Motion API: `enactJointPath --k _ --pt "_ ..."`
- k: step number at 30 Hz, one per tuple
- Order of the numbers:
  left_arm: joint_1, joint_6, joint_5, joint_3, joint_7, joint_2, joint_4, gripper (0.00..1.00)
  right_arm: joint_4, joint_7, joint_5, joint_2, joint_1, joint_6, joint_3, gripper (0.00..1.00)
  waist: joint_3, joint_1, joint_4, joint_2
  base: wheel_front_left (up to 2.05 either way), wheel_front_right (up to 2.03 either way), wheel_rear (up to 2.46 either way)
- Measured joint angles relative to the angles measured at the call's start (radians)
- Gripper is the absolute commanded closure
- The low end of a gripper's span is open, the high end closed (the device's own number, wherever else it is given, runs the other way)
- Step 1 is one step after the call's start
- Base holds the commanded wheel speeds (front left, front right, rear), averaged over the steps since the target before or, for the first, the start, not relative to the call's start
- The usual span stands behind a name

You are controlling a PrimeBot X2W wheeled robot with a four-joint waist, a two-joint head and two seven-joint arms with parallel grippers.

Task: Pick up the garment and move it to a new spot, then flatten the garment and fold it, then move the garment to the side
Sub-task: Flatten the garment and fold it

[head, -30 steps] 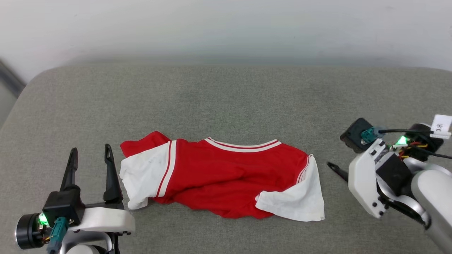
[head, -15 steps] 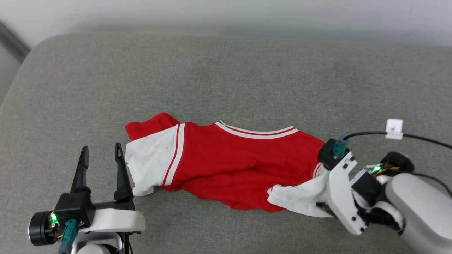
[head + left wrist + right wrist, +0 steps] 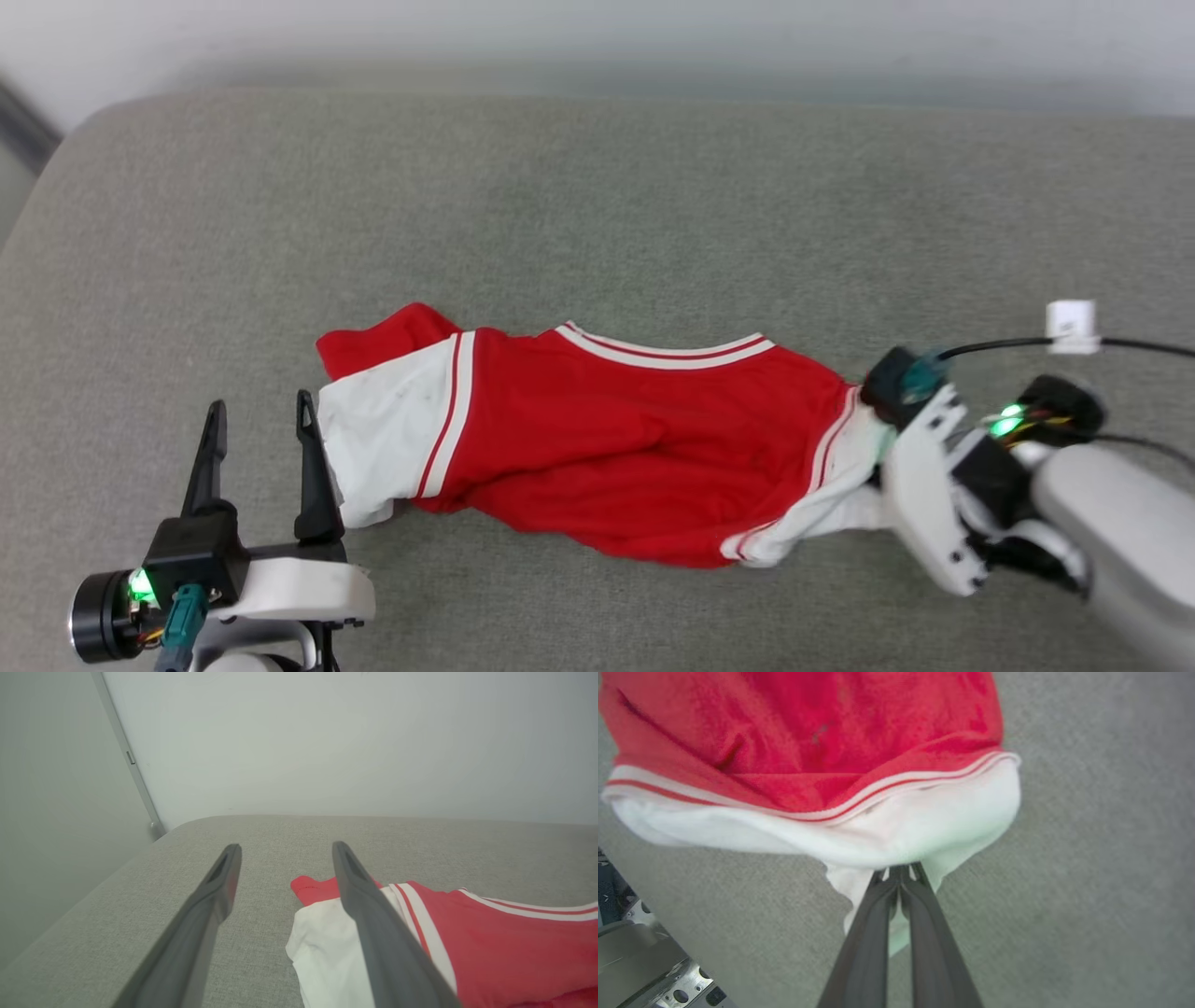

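- My left gripper (image 3: 260, 403) hangs at the near left. Its two long dark fingers are spread wide with nothing between them. The inner finger stands just beside the near white sleeve.
- My right gripper (image 3: 900, 871) is at the near right. Its fingers are pressed together on a bunch of white sleeve cloth, and that cloth is drawn towards my wrist.
- A black cable with a small white tag (image 3: 1071, 317) runs off to the right from that wrist.
- The bright red soft T-shirt (image 3: 635, 448) has white short sleeves and red-and-white striped trim. It lies rumpled across the middle of the surface, with its collar on the far side and one sleeve towards each gripper.
- Under it is a grey woven upholstered surface (image 3: 597, 205), matte and lightly textured, with a rounded corner at the far left.
- Beyond its far edge rises a plain pale wall (image 3: 355, 742).
- At the left a thin grey metal strip (image 3: 126, 756) runs up where the wall meets a darker panel.
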Motion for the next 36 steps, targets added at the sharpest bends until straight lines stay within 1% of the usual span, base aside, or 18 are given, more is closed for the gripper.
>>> enactJointPath --k 3,6,8,12,14,18,20,23,24,25,27,31,34,36 --pt "0.017 -0.009 0.014 0.013 0.000 -0.009 0.005 0.00 -0.056 -0.007 0.027 -0.092 -0.019 0.000 -0.009 1.00 -0.026 0.0000 -0.016 0.0000 0.00 0.00 0.00" --pt "0.025 -0.019 0.024 0.020 0.000 -0.019 0.005 0.00 -0.116 0.014 0.070 -0.183 -0.017 0.000 -0.030 1.00 -0.045 0.0000 -0.033 0.0000 0.00 0.00 0.00" --pt "0.035 -0.026 0.030 0.026 0.000 -0.025 0.005 0.00 -0.146 0.036 0.118 -0.241 -0.003 0.000 -0.052 1.00 -0.052 0.0000 -0.044 0.0000 0.00 0.00 0.00" --pt "0.037 -0.037 0.039 0.034 0.000 -0.033 0.004 0.00 -0.159 0.074 0.163 -0.346 0.052 0.000 -0.081 1.00 -0.046 0.0000 -0.052 0.0000 0.00 0.00 0.00" --pt "0.035 -0.044 0.040 0.035 0.000 -0.036 0.005 0.00 -0.137 0.086 0.180 -0.365 0.101 0.000 -0.089 1.00 -0.037 0.0000 -0.050 0.0000 0.00 0.00 0.00" --pt "0.030 -0.060 0.049 0.032 0.000 -0.042 0.016 0.00 -0.036 0.086 0.188 -0.367 0.192 0.000 -0.111 1.00 -0.023 -0.0001 -0.042 0.0000 0.00 0.00 0.00" --pt "0.024 -0.065 0.052 0.030 0.000 -0.044 0.021 0.00 0.012 0.076 0.190 -0.357 0.229 0.000 -0.122 1.00 -0.021 0.0000 -0.036 0.0000 0.00 0.00 0.00" --pt "0.022 -0.070 0.058 0.032 0.000 -0.046 0.031 0.00 0.039 0.033 0.195 -0.333 0.251 0.000 -0.149 1.00 -0.026 -0.0001 -0.034 0.0000 0.00 0.00 0.00" --pt "0.022 -0.071 0.058 0.033 0.000 -0.047 0.034 0.00 0.040 0.013 0.193 -0.326 0.258 0.000 -0.159 0.71 -0.031 -0.0001 -0.035 0.0000 0.00 0.00 0.00" --pt "0.023 -0.071 0.060 0.035 0.000 -0.048 0.036 0.00 0.038 -0.017 0.184 -0.318 0.260 0.000 -0.170 0.00 -0.036 -0.0001 -0.036 0.0000 0.00 0.00 0.00" --pt "0.028 -0.072 0.066 0.036 0.000 -0.051 0.041 0.00 0.027 -0.076 0.162 -0.303 0.259 0.000 -0.203 0.00 -0.048 0.0000 -0.038 0.0000 0.00 0.00 0.00" --pt "0.045 -0.075 0.069 0.038 0.000 -0.054 0.054 0.00 -0.011 -0.147 0.127 -0.300 0.266 0.000 -0.274 0.00 -0.079 -0.0001 -0.045 0.0000 0.00 0.00 0.00" --pt "0.052 -0.077 0.076 0.042 0.000 -0.054 0.059 0.00 -0.061 -0.210 0.082 -0.301 0.281 0.000 -0.350 0.00 -0.102 -0.0001 -0.050 0.0000 0.00 0.00 0.00" --pt "0.057 -0.079 0.078 0.045 0.000 -0.053 0.061 0.00 -0.087 -0.268 0.030 -0.286 0.284 0.000 -0.427 0.00 -0.116 -0.0001 -0.055 0.0000 0.00 0.00 0.00"
